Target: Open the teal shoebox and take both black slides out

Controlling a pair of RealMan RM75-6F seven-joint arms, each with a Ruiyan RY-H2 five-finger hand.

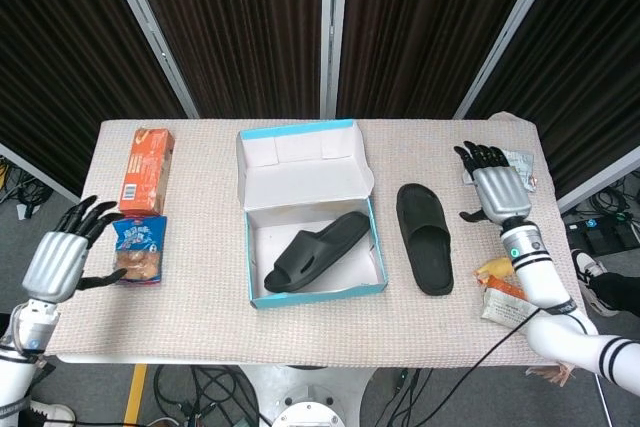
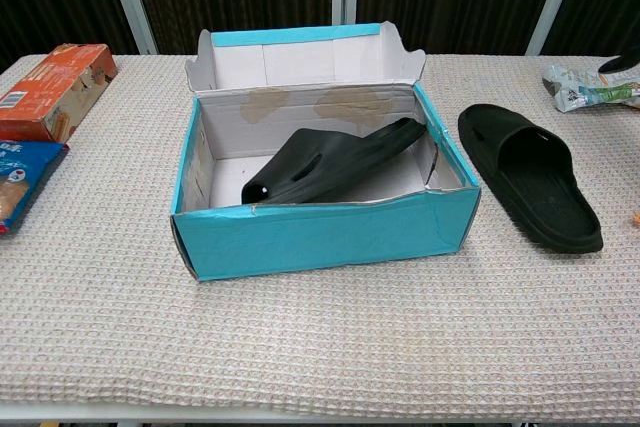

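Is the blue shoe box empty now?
No. The teal shoebox is open, and one black slide still lies tilted inside it. The other slide rests on the table to its right.
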